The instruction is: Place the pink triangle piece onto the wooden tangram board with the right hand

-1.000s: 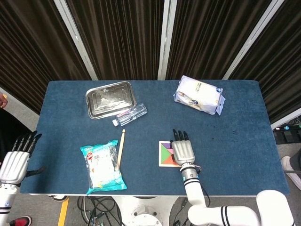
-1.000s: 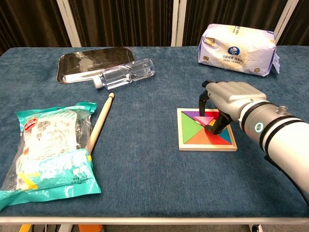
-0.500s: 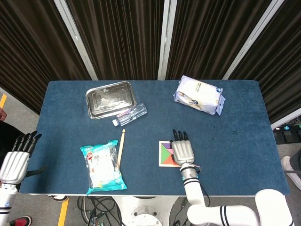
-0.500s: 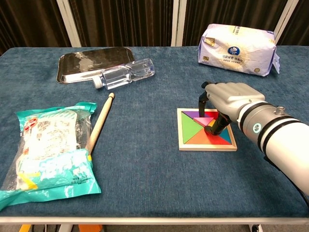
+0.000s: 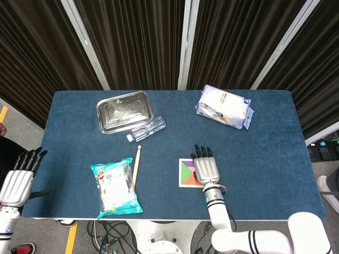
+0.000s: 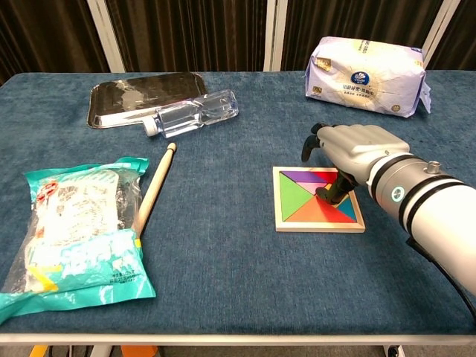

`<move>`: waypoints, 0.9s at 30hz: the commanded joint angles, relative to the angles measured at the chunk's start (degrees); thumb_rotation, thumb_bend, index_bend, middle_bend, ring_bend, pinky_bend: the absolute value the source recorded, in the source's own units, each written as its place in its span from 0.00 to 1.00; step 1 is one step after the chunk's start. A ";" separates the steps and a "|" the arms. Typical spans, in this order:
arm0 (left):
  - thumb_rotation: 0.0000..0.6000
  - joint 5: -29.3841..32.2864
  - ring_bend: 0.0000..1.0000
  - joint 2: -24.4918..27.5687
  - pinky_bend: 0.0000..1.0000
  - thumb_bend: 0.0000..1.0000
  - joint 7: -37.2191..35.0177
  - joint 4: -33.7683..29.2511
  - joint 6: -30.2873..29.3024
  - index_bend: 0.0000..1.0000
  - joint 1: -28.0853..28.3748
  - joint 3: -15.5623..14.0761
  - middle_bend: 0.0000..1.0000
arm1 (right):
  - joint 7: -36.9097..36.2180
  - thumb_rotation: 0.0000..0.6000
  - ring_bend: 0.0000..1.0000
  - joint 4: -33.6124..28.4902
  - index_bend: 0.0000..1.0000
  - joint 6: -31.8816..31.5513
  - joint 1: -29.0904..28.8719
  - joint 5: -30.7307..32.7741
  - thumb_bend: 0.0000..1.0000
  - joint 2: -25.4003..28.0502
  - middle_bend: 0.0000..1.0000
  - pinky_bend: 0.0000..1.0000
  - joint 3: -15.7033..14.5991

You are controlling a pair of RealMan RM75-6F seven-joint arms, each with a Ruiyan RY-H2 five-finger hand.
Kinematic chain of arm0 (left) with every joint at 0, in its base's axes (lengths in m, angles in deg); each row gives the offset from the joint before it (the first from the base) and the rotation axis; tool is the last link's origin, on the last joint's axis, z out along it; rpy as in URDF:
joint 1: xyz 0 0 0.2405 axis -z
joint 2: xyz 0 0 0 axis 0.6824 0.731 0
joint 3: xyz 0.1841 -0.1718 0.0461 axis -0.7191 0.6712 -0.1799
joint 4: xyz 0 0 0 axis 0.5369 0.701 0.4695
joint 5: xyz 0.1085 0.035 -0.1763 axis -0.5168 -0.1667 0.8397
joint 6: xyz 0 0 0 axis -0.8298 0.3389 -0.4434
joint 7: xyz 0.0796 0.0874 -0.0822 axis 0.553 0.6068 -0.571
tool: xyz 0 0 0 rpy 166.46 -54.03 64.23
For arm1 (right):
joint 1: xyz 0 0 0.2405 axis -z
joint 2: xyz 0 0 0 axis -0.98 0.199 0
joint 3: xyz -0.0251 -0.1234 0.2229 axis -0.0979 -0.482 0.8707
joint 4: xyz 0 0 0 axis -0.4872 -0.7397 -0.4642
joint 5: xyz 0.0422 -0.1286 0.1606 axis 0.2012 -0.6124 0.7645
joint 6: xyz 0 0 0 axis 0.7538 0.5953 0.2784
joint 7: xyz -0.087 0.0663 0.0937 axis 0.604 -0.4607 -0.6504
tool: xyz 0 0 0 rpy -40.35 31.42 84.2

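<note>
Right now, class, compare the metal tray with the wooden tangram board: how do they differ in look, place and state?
The metal tray is shiny silver and lies at the table's far left; the wooden tangram board has a pale frame filled with coloured pieces and lies near the front, right of centre. The tray has a clear bottle against its edge, while the right hand hangs over the board with fingers reaching down. Both lie flat on the blue cloth.

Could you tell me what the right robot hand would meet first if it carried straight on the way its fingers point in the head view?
Probably nothing soon. The right robot hand points away from the robot over bare blue cloth; the white pack lies farther on but slightly right of that line, so contact is uncertain.
</note>
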 commanded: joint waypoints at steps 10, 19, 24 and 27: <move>1.00 0.11 0.00 0.26 0.00 0.00 0.93 -1.01 -0.21 0.01 -0.19 0.01 0.00 | -7.63 1.00 0.00 -12.57 0.19 -4.95 6.44 -10.84 0.32 14.98 0.00 0.00 -4.57; 1.00 0.16 0.00 0.95 0.00 0.00 4.57 -4.21 -0.27 0.01 -0.04 0.29 0.00 | -36.51 1.00 0.00 -4.58 0.00 -15.99 21.36 -40.61 0.27 35.15 0.00 0.00 -17.30; 1.00 0.09 0.00 1.56 0.00 0.00 6.64 -6.23 -0.13 0.01 0.21 0.44 0.00 | -43.95 1.00 0.00 -0.28 0.00 -19.41 27.22 -42.94 0.27 37.98 0.00 0.00 -19.64; 1.00 0.26 0.00 1.79 0.00 0.00 7.58 -7.06 -0.08 0.01 0.28 0.59 0.00 | -45.35 1.00 0.00 2.14 0.00 -19.88 29.36 -42.40 0.28 38.18 0.00 0.00 -19.24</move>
